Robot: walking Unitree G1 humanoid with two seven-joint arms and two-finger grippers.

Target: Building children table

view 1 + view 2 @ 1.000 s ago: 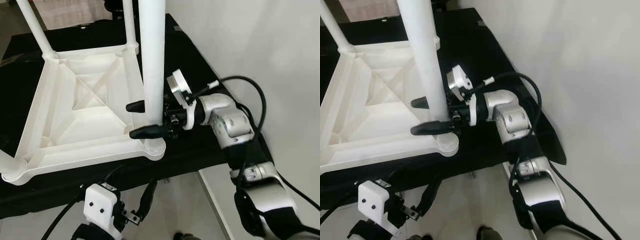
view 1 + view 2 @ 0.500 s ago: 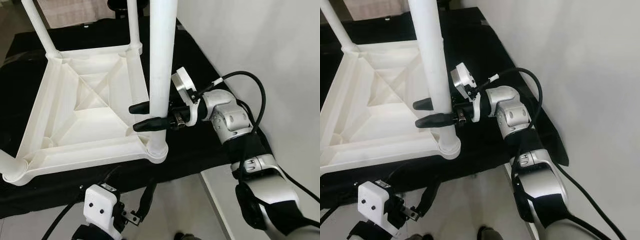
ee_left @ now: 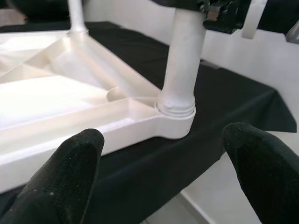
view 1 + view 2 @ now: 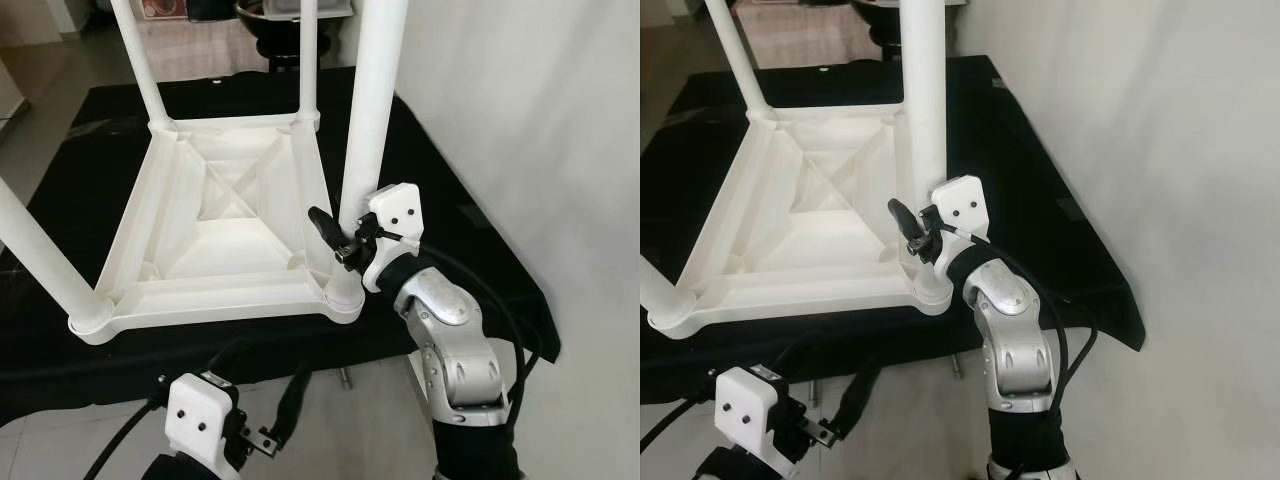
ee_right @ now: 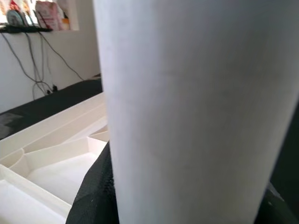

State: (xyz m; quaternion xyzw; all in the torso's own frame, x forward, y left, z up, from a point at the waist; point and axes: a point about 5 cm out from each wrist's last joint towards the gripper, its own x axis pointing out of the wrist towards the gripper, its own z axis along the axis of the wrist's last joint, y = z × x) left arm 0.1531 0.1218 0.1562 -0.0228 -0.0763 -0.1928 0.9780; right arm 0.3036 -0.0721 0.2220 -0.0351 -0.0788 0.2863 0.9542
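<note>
1. A white children's table lies upside down on a black-covered surface, near its front right corner, legs pointing up.
2. The right gripper clamps the front right table leg just above its socket.
3. The left gripper hangs below the surface's front edge, fingers spread and holding nothing.

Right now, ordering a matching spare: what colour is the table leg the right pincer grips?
White, clearest in the left eye view: table leg, right pincer.

- Table top and its legs are showing plain white.
- Cloth beneath is showing solid black, unpatterned.
- Right gripper fingers are appearing black; arm silver.
- Left gripper fingers are appearing black.
- Wall is reading off-white.
</note>
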